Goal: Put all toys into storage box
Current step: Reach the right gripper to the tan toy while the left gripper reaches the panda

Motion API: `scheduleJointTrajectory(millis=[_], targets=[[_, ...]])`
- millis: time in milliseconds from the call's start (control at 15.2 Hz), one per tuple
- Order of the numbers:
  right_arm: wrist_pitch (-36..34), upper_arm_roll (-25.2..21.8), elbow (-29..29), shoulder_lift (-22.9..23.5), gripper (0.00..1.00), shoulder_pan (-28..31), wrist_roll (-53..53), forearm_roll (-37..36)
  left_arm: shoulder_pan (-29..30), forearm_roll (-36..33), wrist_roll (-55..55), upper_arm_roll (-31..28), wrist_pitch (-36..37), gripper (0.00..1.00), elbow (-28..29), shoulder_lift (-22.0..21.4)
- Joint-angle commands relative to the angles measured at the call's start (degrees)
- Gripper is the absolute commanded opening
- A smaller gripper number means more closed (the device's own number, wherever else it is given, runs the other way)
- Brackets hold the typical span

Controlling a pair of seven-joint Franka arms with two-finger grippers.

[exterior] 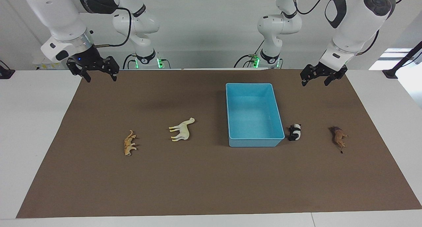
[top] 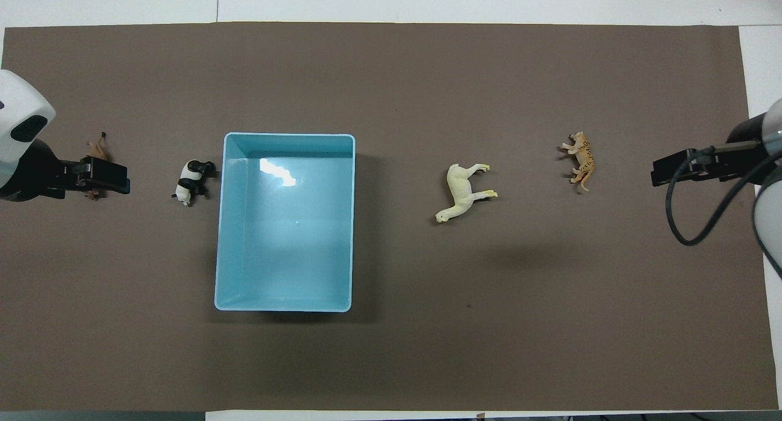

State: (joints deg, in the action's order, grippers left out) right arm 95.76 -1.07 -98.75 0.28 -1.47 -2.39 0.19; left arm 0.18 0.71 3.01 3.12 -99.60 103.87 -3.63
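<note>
Facing view: the light blue storage box [exterior: 254,113] sits open and empty mid-mat, panda [exterior: 295,132] just beside it, maned figurine [exterior: 339,137] toward the left arm's end, cream long-necked figurine [exterior: 181,129] and tan cat [exterior: 129,143] toward the right's. Both the left gripper [exterior: 318,78] and right gripper [exterior: 100,74] hang raised, fingers spread wide, holding nothing.

Overhead view: the toys line either side of the box [top: 227,225], so likely each arm takes its own pair.

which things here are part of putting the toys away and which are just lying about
Job: tan big cat, cream long-necked animal, panda, brown maned animal, all lying on the mat; empty blue storage box.
Not part of it: brown mat.
</note>
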Motion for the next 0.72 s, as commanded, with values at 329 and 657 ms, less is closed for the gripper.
scheduleJointTrajectory(millis=[329, 657], targets=[[21.89, 0.11, -6.97, 10.53, 1.00, -0.11, -1.30, 1.83, 1.31, -0.87, -5.98, 0.31, -22.39, 1.00, 10.65, 6.07], [30.71, 0.11, -9.70, 14.56, 1.00, -0.11, -3.05, 1.74, 1.57, -6.95, -12.24, 0.40, -30.56, 1.00, 11.61, 12.06]])
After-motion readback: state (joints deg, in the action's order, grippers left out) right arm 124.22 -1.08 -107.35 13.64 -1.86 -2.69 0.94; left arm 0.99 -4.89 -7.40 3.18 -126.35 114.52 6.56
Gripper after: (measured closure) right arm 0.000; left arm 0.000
